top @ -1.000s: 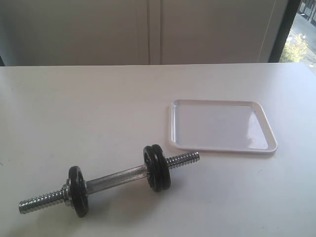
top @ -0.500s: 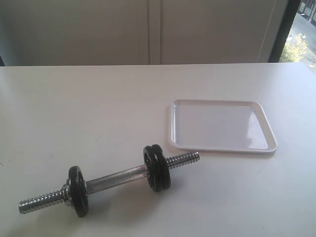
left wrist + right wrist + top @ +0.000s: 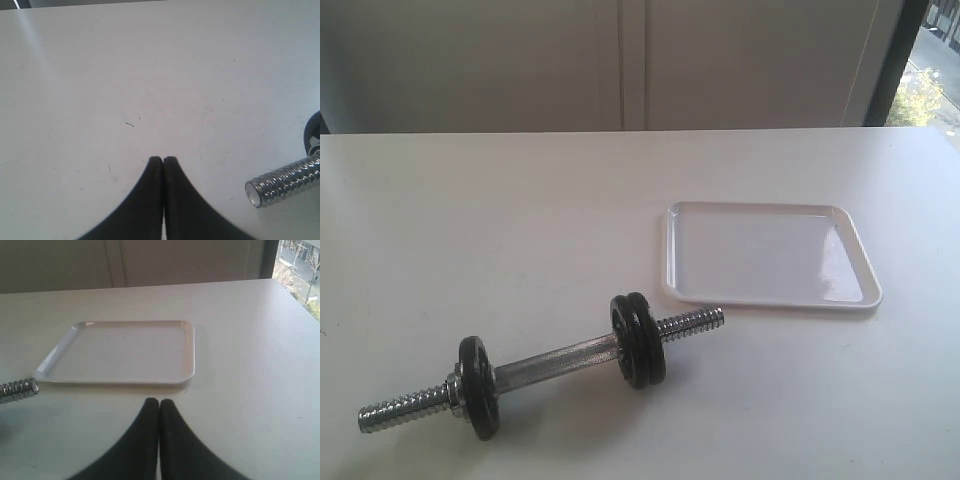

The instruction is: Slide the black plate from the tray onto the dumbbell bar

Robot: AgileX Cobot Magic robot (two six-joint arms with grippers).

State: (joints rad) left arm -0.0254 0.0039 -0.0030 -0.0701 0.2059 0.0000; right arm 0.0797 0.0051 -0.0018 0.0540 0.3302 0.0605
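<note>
A white table (image 3: pixel 520 220) fills the exterior view, with pale wall panels (image 3: pixel 620 60) behind it and a strip of window (image 3: pixel 930 90) at the far right. The glossy white tray (image 3: pixel 770 302) lies flat on the right half of the table. The dumbbell bar (image 3: pixel 555 362) rests slantwise in front of it and to its left, apart from the tray, one threaded end pointing toward the tray's near corner.

A pair of black plates (image 3: pixel 640 340) stands upright and pressed together on the bar's tray-side end. A single black plate (image 3: pixel 477 387) sits near the opposite end, with bare thread sticking out beyond it. All three discs look alike, so which one is the task's own cannot be told. Nothing lies between bar and tray.

Only the wrist views show the grippers. The left gripper (image 3: pixel 163 161) hangs over bare table with its black jaws clenched together on nothing. Beside it lie the bar's shiny threaded tip (image 3: pixel 285 182) and a sliver of black disc at the frame's edge; that view picks out faint dark specks (image 3: pixel 129 124) on the tabletop. The right gripper (image 3: pixel 159 402) is likewise clenched and empty-handed, poised just short of the tray's rim (image 3: pixel 115 381). The bar's other threaded tip (image 3: pixel 19 389) pokes in at the side, close to the tray's corner.
</note>
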